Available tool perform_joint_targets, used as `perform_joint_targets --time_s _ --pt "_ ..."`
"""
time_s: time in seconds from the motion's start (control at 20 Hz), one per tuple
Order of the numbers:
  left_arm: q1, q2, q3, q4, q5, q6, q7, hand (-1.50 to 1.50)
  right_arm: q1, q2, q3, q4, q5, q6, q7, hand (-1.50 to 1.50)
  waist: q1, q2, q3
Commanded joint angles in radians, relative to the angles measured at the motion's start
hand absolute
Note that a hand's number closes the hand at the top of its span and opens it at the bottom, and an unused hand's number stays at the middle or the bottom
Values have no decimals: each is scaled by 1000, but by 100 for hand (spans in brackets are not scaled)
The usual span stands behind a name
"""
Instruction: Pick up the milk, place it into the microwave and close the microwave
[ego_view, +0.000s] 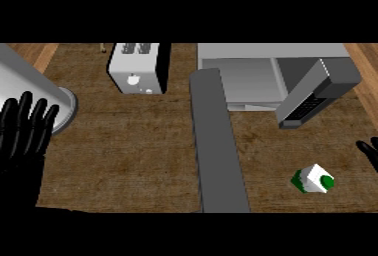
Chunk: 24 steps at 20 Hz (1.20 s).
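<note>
On the counter's lower right, you had the milk (314, 179) standing by itself on the brown wood-grain counter (133, 165): a small white carton with green sides and a green spot on its top. It stood apart from both hands.

Right hand (370, 152) sat near it, up and to the right, at the view's right edge. Only a black sliver of that hand showed, so you could not tell whether it was spread or curled.

Above the milk, the microwave (244, 75) stood at the counter's back. Its door (314, 95) was swung open and jutted forward on the left, and a dark keypad strip was on the microwave's fixed panel at the right. The grey cavity lay open to view.

The open door, a long grey bar (215, 150), ran from the view's lower edge up to the microwave's left front corner, between the milk and the left hand. Beyond the bar, a white toaster (136, 67) with two slots stood at the back.

Left hand (26, 132) rested at the left edge, well apart from the milk, fingers straight, pointing up and slightly spread. Behind it a large pale grey cylinder (33, 85) slanted in from the upper left corner
</note>
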Motion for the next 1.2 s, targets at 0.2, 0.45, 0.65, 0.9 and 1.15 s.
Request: perform_joint_targets --time_s 0.2,0.45,0.65,0.9,1.15 --pt "244 10 57 -208 174 -106 26 -150 101 -106 -204 87 -196 202 -21 -150 20 2 -1" --pt "314 32 140 -220 239 -188 -16 -150 66 -37 -235 232 -22 298 -102 -150 24 3 -1" --pt "314 -6 113 -288 230 -158 47 -150 -3 26 -214 261 103 256 -107 -150 21 4 -1" --pt "451 -1 168 -389 322 -221 44 -150 -5 87 -243 439 323 272 -272 -150 35 2 0" --pt "486 21 286 -280 402 -333 -54 -150 -60 105 -216 558 469 175 -332 -150 38 3 -1"
